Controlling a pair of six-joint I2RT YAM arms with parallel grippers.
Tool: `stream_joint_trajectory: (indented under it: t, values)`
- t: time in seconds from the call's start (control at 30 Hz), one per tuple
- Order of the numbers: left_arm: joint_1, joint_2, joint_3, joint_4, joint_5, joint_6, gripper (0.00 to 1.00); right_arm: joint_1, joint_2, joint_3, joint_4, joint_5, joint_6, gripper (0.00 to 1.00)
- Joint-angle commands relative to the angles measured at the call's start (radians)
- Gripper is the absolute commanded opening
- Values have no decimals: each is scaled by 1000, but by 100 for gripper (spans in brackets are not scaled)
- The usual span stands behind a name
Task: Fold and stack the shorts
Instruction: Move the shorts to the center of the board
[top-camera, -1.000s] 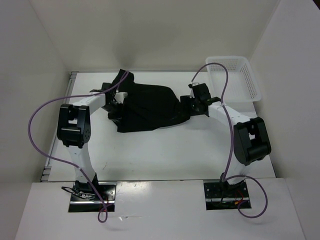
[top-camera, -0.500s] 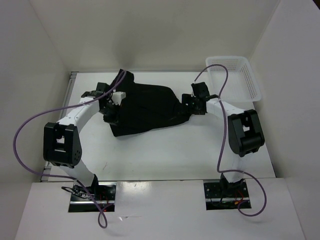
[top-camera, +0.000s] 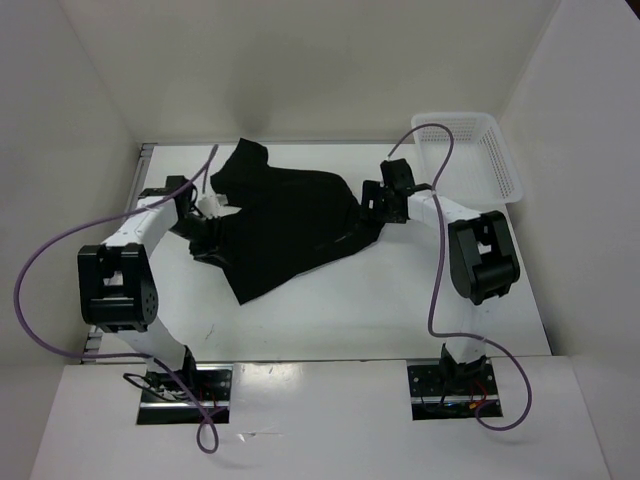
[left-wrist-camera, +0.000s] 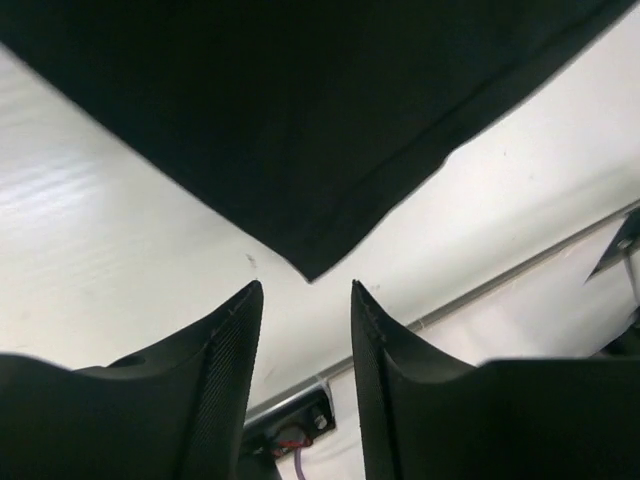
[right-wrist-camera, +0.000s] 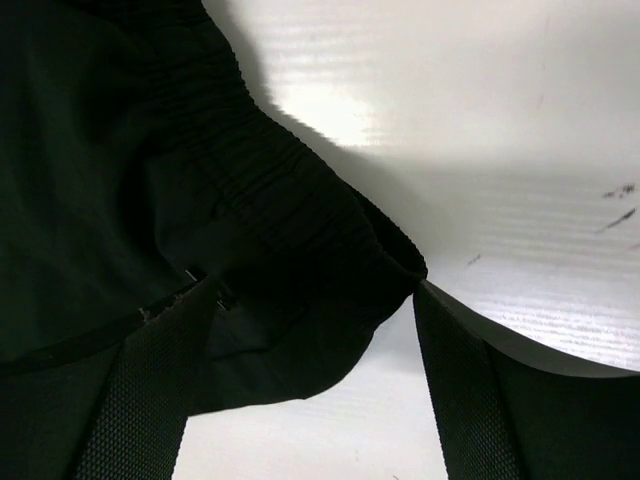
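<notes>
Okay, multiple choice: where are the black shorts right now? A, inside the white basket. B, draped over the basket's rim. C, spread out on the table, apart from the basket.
C: in the top view the shorts lie spread on the table, while the basket sits apart at the far right corner with nothing dark in it.
</notes>
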Motion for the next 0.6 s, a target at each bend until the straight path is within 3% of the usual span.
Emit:
stream_joint_trajectory:
  t: [0.0,0.07,0.23,0.37,0.5,0.57]
  values:
    - [71,10,39,23,137,4,49,1,24,75,56,21,20,83]
    - [71,10,-19,23,137,4,53,1,33,75,56,30,29,82]
    - [51,39,-30,101,-27,4,55,1,55,75,56,50,48,79]
    - [-94,36,-50,78,-94,4,56,1,66,75,47,86,48,78]
    - [-206,6,-93,90,-149,4,69,1,66,86,47,152,48,77]
    - [-240,6,-125,135,-257,4,72,1,66,95,47,170,48,77]
